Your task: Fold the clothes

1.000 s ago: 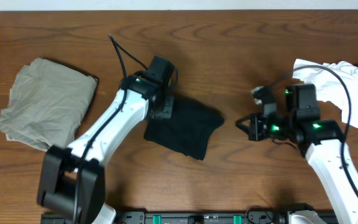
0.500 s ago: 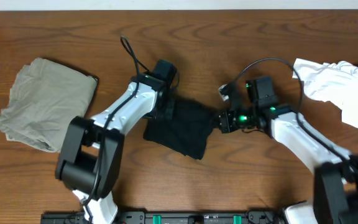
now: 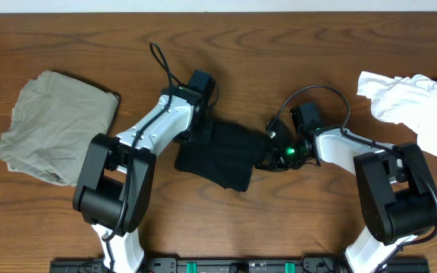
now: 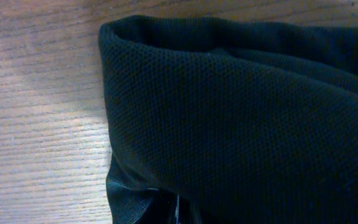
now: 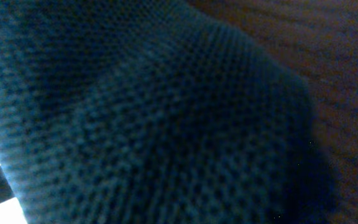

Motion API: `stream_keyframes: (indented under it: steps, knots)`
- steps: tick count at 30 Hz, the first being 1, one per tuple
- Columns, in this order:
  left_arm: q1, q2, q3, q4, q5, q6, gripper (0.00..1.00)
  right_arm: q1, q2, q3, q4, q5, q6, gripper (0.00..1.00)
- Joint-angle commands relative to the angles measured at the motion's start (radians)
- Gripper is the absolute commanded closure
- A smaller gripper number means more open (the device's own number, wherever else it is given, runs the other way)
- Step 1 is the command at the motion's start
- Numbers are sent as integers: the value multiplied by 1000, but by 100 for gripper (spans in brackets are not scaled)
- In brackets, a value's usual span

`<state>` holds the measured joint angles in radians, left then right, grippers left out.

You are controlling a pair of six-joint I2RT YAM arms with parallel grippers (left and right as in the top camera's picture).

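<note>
The black garment (image 3: 222, 155) lies folded in the middle of the table. It fills the left wrist view (image 4: 241, 118) and the right wrist view (image 5: 142, 118). My left gripper (image 3: 201, 135) is at its upper left edge, pressed against the fabric; its jaws are hidden. My right gripper (image 3: 268, 157) is at its right edge, the fingers hidden in the cloth. The grey-beige garment (image 3: 51, 125) lies folded at the left. The white garment (image 3: 416, 106) lies crumpled at the far right.
The wooden table (image 3: 279, 61) has a bare strip along the back. A black rail (image 3: 241, 265) runs along the front edge. Black cables loop above both wrists.
My right gripper has moved left from the open table to the black garment's right edge. My left gripper has stayed at the garment's upper left edge.
</note>
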<state>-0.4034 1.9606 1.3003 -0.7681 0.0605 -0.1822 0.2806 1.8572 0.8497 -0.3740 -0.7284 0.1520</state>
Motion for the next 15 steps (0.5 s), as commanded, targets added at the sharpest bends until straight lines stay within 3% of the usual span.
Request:
stream_keyframes:
  steps: [1, 9, 15]
  knots:
    - [17, 114, -61, -2, -28, 10, 91, -5, 26, 6, 12, 65, -10, 99]
    - [17, 114, -61, -126, -14, -3, 94, -7, 23, 6, 13, 68, -7, 99]
    - [16, 114, -62, -306, 158, -6, 94, -47, 21, 12, 57, 97, -7, 97]
